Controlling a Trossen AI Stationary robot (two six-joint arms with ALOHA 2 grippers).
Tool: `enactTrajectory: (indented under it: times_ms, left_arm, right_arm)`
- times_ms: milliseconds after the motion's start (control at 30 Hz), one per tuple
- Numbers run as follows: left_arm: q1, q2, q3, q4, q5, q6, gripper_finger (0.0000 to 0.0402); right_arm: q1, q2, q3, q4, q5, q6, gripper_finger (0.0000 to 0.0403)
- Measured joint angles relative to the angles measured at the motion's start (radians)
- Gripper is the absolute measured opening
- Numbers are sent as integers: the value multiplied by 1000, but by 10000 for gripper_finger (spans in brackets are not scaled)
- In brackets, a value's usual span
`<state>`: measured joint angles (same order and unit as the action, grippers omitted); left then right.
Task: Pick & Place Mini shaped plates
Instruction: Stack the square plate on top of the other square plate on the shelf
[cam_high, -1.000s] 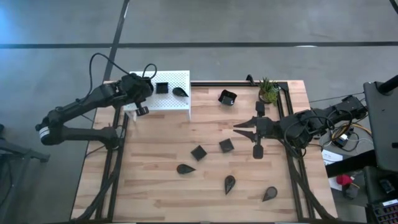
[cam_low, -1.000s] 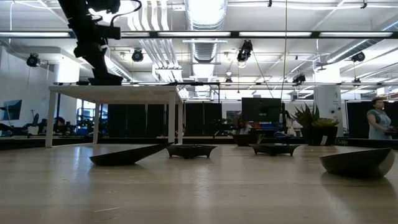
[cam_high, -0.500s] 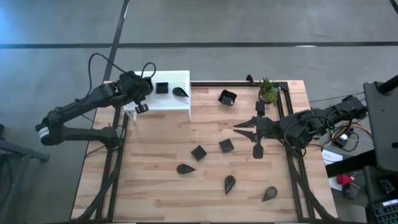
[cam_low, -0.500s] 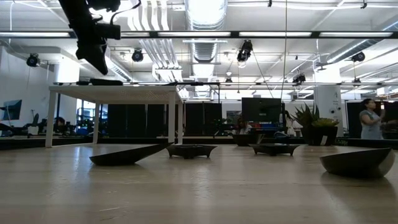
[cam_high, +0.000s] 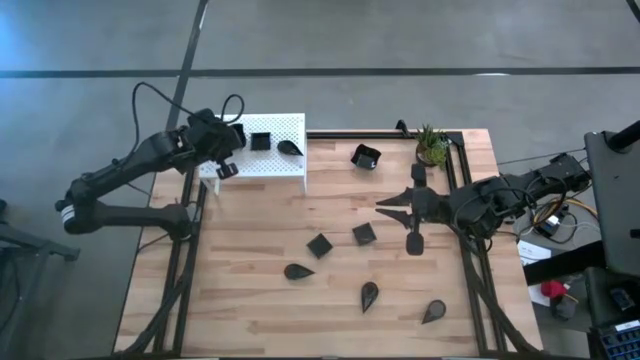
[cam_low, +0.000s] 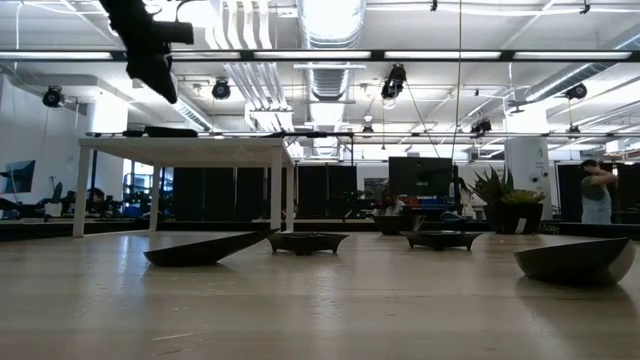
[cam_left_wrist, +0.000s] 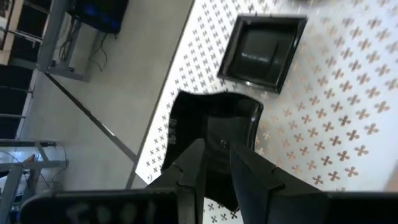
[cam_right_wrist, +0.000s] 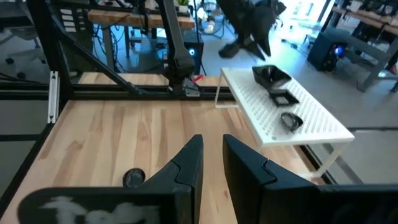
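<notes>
My left gripper (cam_high: 236, 141) (cam_low: 165, 92) hangs open above the left end of the white perforated platform (cam_high: 283, 168). Right below its fingers (cam_left_wrist: 217, 155) a larger black plate with upturned rim (cam_left_wrist: 214, 121) rests flat on the platform, untouched. Beside it lie a square plate (cam_high: 260, 141) (cam_left_wrist: 261, 46) and a teardrop plate (cam_high: 290, 148). Several more black plates lie on the wooden table: a rimmed one (cam_high: 366, 156), two squares (cam_high: 319, 245) (cam_high: 364, 234) and three teardrops (cam_high: 297, 271) (cam_high: 369, 295) (cam_high: 433, 312). My right gripper (cam_high: 383, 207) (cam_right_wrist: 212, 149) waits open over the table's right part.
A small green potted plant (cam_high: 432, 145) stands at the table's far right corner. Black frame rails run along the table's left and right edges. The platform stands on legs at the far left corner. A person (cam_low: 597, 195) is in the room behind.
My left gripper has risen straight up off the rimmed plate at the platform's left end and drifted slightly toward the left edge. The plate has stayed flat on the platform.
</notes>
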<state>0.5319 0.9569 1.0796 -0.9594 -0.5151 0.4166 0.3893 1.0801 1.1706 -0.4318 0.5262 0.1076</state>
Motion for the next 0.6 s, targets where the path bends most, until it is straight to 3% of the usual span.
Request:
enactTrajectory:
  times_ms: [267, 600]
  left_arm:
    - [-116, 0, 45, 1, 104, -25, 71]
    - [-386, 7, 5, 44, 142, -91, 71]
  right_arm:
    - [-54, 1, -3, -109, 1, 142, 59]
    - [-91, 1, -41, -174, -8, 180, 59]
